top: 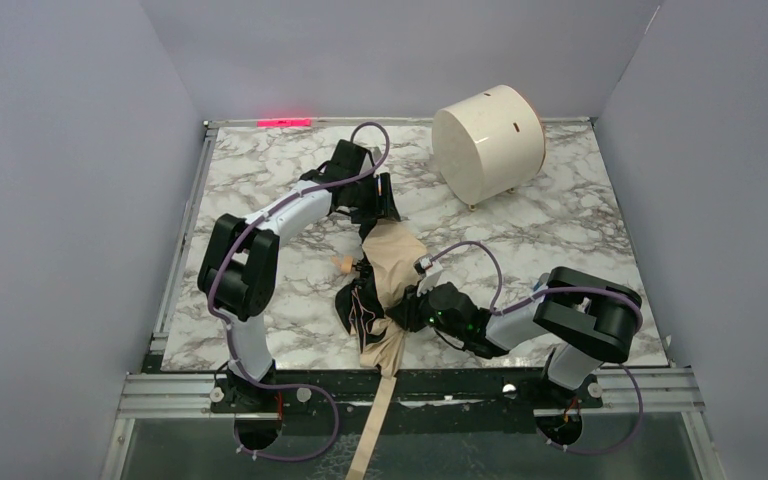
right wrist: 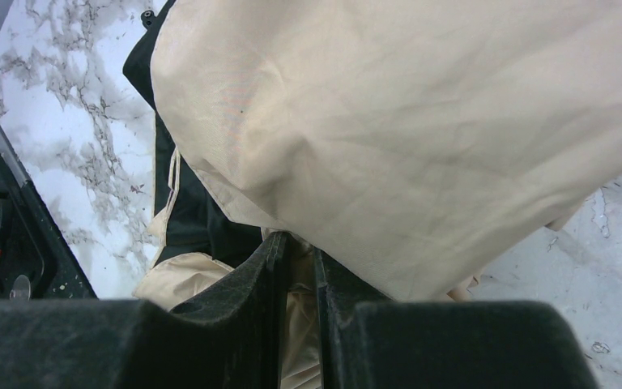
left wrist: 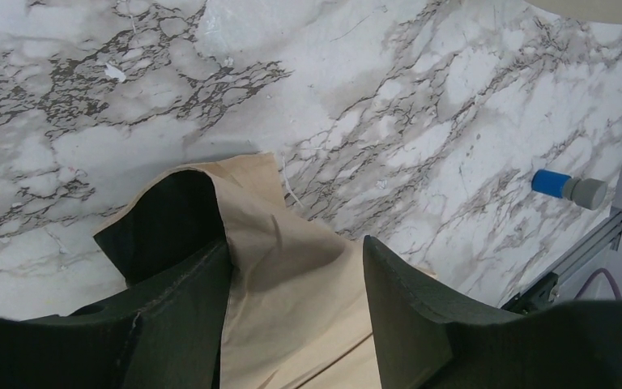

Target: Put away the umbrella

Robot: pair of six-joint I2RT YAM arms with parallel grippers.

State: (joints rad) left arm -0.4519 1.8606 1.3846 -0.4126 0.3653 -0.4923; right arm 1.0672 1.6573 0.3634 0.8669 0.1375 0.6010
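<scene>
Marble table [top: 580, 230]: a white slab with grey veins, walled by plain pale panels on three sides.
Umbrella [top: 392, 262]: laid crumpled on the middle of the table, between the two arms; beige cloth is bunched on top, and black lining and ribs are shown along its left side.
Knob [top: 341, 263]: small and peach, seen on the marble just left of the bunched cloth.
Strap [top: 378, 420]: long and tan, trailed from the umbrella's near end over the near edge of the table.
Left gripper [left wrist: 291, 263]: placed at the umbrella's far end; its fingers are spread apart, beige cloth lies loose in the gap, and a black flap is seen beside one finger; it is released, and no squeeze is shown.
Right gripper [right wrist: 300, 251]: placed at the umbrella's near end; its fingers are drawn almost together and a fold of beige cloth is pinched between them, so it is clenched on the umbrella.
Drum [top: 488, 143]: white and round, set at the far right of the table, well apart from the umbrella.
</scene>
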